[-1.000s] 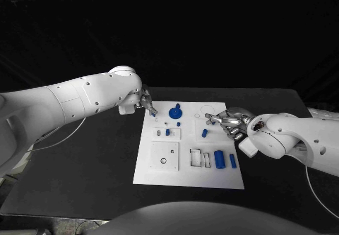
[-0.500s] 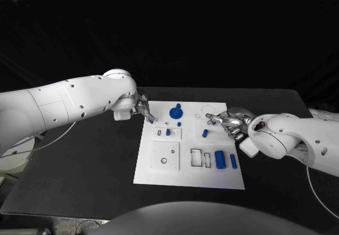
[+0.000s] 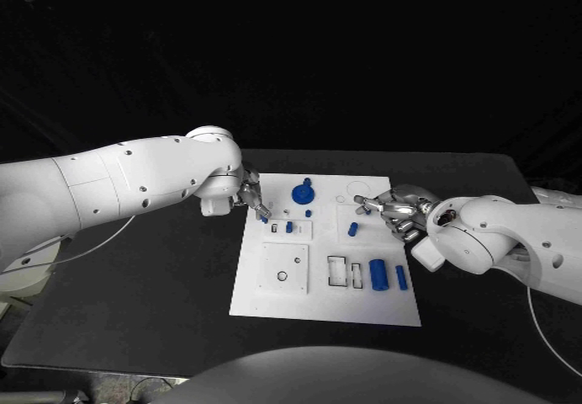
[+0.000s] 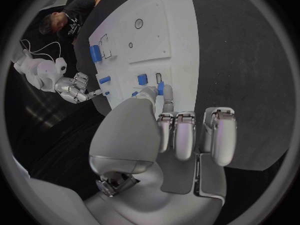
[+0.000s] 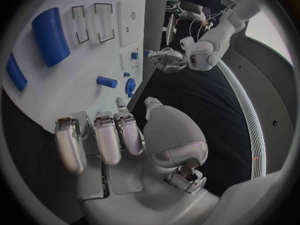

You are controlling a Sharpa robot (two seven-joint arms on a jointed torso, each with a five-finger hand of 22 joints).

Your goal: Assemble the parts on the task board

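Task board [image 3: 327, 290], insertion step in hand.
Left hand [image 3: 251, 196] pinches a small blue part [image 4: 160, 88] over the board's far-left slot; next, lower it straight in. Right hand [image 3: 394, 210]: grasp unclear.

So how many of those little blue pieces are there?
8 visible: gear at the board's far end, two small bits and a peg mid-board, two cylinders at its near right, one piece in the left hand, one by the right hand's fingertips. Others may hide.
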